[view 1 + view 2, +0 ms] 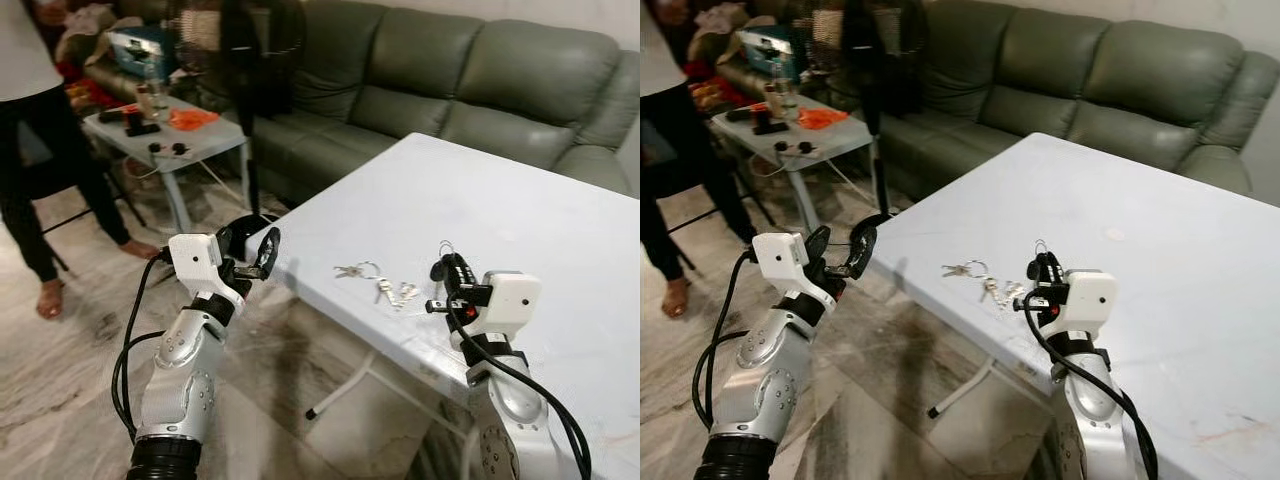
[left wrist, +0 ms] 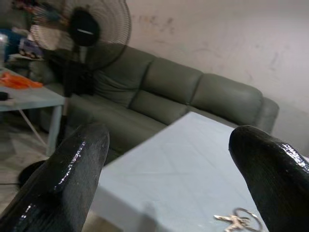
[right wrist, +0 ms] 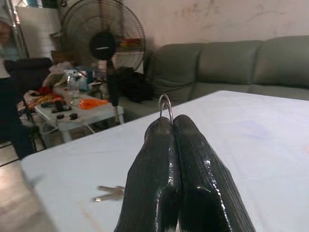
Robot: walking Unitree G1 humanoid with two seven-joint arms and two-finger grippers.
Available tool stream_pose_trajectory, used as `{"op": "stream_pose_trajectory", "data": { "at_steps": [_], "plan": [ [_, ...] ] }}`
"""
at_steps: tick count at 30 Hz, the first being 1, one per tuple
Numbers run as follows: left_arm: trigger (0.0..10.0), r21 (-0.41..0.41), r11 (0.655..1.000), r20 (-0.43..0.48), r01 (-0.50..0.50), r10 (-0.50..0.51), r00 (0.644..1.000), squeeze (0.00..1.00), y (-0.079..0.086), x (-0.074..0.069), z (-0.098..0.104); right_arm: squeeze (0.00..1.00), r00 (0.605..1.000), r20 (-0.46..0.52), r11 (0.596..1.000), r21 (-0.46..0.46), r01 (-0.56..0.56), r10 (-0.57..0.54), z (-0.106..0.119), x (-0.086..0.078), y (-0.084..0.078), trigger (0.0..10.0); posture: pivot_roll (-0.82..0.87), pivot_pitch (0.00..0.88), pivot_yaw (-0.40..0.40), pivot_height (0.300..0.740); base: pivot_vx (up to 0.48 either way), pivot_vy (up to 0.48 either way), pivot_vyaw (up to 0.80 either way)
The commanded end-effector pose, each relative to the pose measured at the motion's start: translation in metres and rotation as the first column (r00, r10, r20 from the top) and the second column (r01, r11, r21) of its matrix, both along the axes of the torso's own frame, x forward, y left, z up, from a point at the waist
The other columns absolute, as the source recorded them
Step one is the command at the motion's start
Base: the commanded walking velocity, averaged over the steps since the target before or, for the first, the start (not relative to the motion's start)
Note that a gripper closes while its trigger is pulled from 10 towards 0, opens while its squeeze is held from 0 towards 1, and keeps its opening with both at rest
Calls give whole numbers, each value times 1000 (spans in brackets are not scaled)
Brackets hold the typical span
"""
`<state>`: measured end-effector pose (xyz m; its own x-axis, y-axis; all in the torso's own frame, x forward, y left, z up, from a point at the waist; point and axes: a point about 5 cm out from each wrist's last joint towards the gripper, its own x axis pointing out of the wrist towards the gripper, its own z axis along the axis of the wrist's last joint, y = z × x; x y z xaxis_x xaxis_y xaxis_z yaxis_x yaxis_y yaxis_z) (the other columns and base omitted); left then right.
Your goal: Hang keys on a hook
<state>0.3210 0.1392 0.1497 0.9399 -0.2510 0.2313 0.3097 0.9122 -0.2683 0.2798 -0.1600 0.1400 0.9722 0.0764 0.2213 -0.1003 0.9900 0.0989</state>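
A bunch of silver keys [image 1: 380, 287] on a ring lies flat on the white table [image 1: 520, 190], close to its near edge. My right gripper [image 1: 446, 266] is just right of the keys, above the table, shut on a thin metal hook [image 3: 165, 105] whose curved end sticks up past the fingertips. My left gripper [image 1: 256, 250] is open with nothing between its fingers. It hovers off the table's left corner, a short way left of the keys [image 2: 236, 220].
A grey-green sofa [image 1: 470, 70] runs behind the table. A black standing fan [image 1: 245, 60] is at the table's far left corner. Beyond it a cluttered side table [image 1: 165, 135] stands, with a person [image 1: 30, 150] beside it. Marble floor [image 1: 80, 380] lies to the left.
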Motion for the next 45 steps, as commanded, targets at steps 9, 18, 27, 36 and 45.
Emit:
{"op": "stream_pose_trajectory", "data": {
  "at_steps": [9,18,27,36,45],
  "plan": [
    [10000,-3,1000,-9,4,-4,1000,0,0,1,0,0,1000,-10,1000,-17,-12,12,0,1,0,10000,-19,3,-23,740,0,348,0],
    [10000,-19,1000,-12,5,-6,1000,0,-1,1,0,0,1000,-8,1000,-26,-18,18,1,0,1,10000,-25,8,-28,740,0,351,0],
    [10000,-24,1000,-14,7,-7,1000,0,-3,1,-1,0,1000,-11,999,-31,-20,19,1,-1,-1,10000,-28,10,-32,740,0,354,0],
    [10000,-30,1000,-16,5,-5,1000,0,-3,1,-1,0,1000,-12,999,-35,-24,24,1,-1,-1,10000,-31,11,-34,740,0,356,0],
    [10000,-19,1000,-11,-5,5,1000,0,-3,3,-1,0,999,-41,1000,-22,-16,16,0,1,-2,10000,-35,12,-31,740,0,67,-225]
  ]
}}
